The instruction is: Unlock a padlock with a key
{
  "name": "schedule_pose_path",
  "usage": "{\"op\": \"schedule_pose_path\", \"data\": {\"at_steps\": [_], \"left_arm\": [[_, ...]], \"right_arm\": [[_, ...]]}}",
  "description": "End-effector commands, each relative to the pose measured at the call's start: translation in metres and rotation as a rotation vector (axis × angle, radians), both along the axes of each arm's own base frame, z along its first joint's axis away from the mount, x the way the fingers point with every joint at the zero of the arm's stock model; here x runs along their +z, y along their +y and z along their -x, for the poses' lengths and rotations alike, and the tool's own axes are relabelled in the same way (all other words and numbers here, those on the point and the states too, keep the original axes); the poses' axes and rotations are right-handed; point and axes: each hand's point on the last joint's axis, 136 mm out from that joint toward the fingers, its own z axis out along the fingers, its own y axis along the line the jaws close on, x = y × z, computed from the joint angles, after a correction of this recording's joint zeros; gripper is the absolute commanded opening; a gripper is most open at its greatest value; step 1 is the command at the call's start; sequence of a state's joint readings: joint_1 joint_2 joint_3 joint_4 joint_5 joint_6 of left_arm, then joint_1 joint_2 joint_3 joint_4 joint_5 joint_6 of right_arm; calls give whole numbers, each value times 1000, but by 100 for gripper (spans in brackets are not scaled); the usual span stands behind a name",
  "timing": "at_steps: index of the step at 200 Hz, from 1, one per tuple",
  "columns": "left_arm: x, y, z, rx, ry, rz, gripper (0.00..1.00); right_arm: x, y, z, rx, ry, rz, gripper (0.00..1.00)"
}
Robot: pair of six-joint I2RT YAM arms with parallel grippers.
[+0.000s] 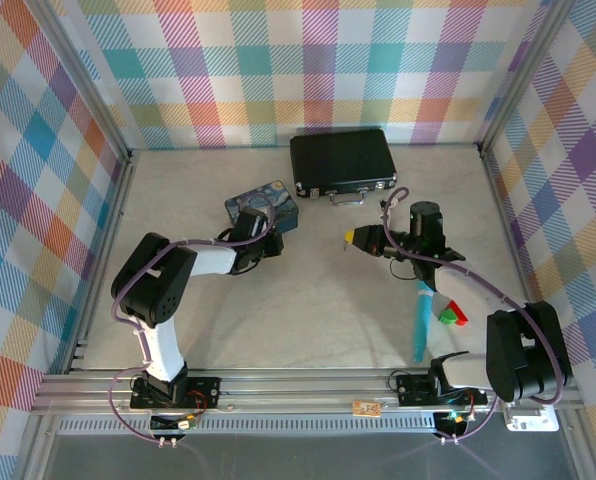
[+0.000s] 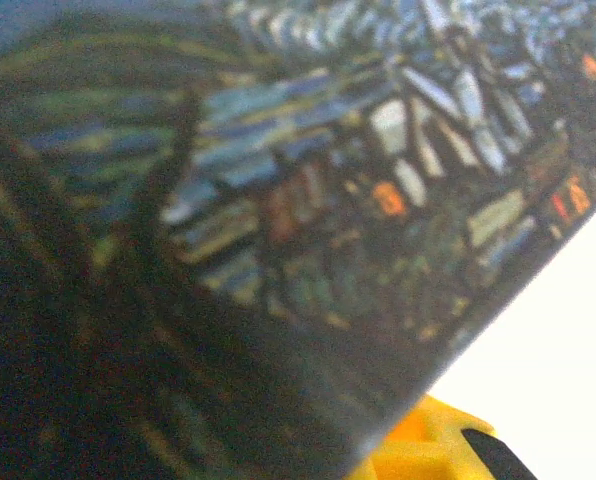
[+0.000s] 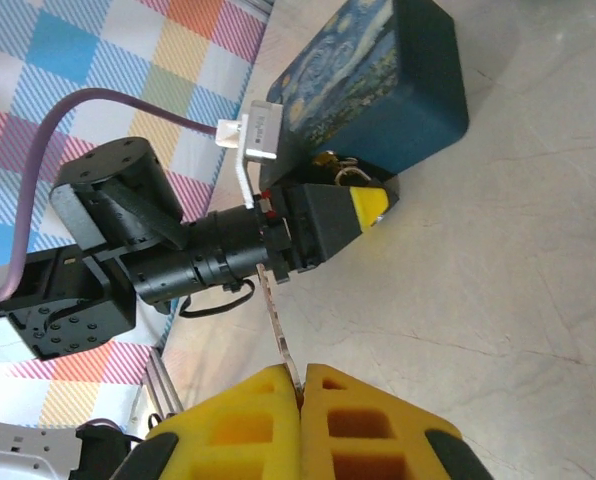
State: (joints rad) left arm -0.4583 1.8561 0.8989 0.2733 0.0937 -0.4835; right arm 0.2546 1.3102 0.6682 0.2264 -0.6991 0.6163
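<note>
Now: approach step; thin silvery metal key (image 3: 277,320) pinched in right claw (image 3: 301,385).
Lock: small brass-coloured padlock (image 3: 334,168) apparently at left claw (image 3: 366,203), beside blue painted tin (image 3: 378,80); that claw's grip unclear.
Next: steer key tip into padlock, finely aligned.

Bare table (image 1: 308,330) lies open across the centre and lower middle of the top view. The tin (image 1: 264,205), with the left gripper (image 1: 266,235) against it, blocks centre-left. The briefcase (image 1: 342,165) blocks the top middle and the stick (image 1: 421,325) the lower right.
</note>
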Motion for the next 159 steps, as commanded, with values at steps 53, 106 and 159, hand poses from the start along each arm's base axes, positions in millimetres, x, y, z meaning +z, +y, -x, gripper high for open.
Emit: {"op": "schedule_pose_path", "data": {"at_steps": [53, 106, 159], "left_arm": [[0, -21, 25, 180, 180, 485, 0], [28, -41, 32, 201, 168, 591, 0], [66, -51, 34, 211, 120, 679, 0]], "right_arm": [[-22, 0, -9, -27, 62, 50, 0], [-41, 15, -4, 6, 126, 70, 0], [-46, 36, 9, 53, 176, 62, 0]]}}
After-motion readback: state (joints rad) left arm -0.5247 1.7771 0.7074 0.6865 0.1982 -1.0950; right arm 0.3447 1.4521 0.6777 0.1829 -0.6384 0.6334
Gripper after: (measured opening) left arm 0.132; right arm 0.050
